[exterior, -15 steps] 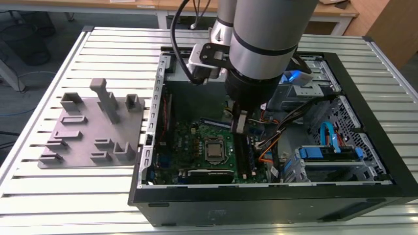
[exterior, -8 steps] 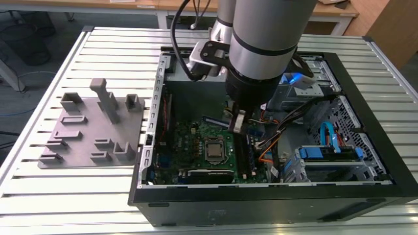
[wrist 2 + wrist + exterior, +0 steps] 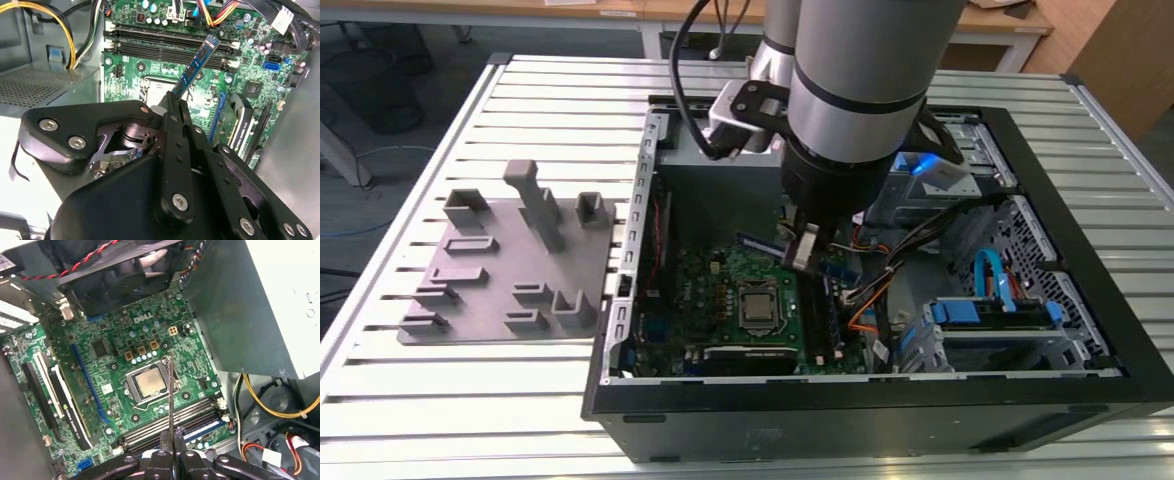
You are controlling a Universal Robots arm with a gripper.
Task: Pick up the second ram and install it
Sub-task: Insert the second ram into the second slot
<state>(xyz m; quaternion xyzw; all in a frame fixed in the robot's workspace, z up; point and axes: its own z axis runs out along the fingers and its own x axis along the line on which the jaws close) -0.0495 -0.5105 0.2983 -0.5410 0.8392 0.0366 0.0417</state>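
Dark blue, long flat second ram [image 3: 758, 244], exterior view: you have it inside the open black metal computer case [image 3: 854, 400], and its ends show on either side of the fingers.
Black gripper [image 3: 803, 250], exterior view: your fingers are closed tight on the stick. They hang over the green motherboard [image 3: 700, 290], and the square silver processor [image 3: 761, 305] lies to one side of the fingertips.
Grey plastic holder tray [image 3: 507, 270], exterior view: it sits well apart from the fingers, outside the case on the slatted metal table [image 3: 454, 400].
Second ram [image 3: 197, 65], second wrist view: you see it tilted. It runs out from the tips of the black fingers [image 3: 170, 107] towards the long black memory slots [image 3: 165, 45]. Its far end is over them, but you cannot tell whether it touches.
Yellow cables [image 3: 75, 35], second wrist view: they lie well to one side of the fingers, against the case wall.
Second ram [image 3: 170, 390], first wrist view: you see it edge-on as a thin line clamped between the fingertips [image 3: 179, 436]. It crosses the memory slots [image 3: 192, 415] just beyond them and ends beside the processor [image 3: 150, 383].
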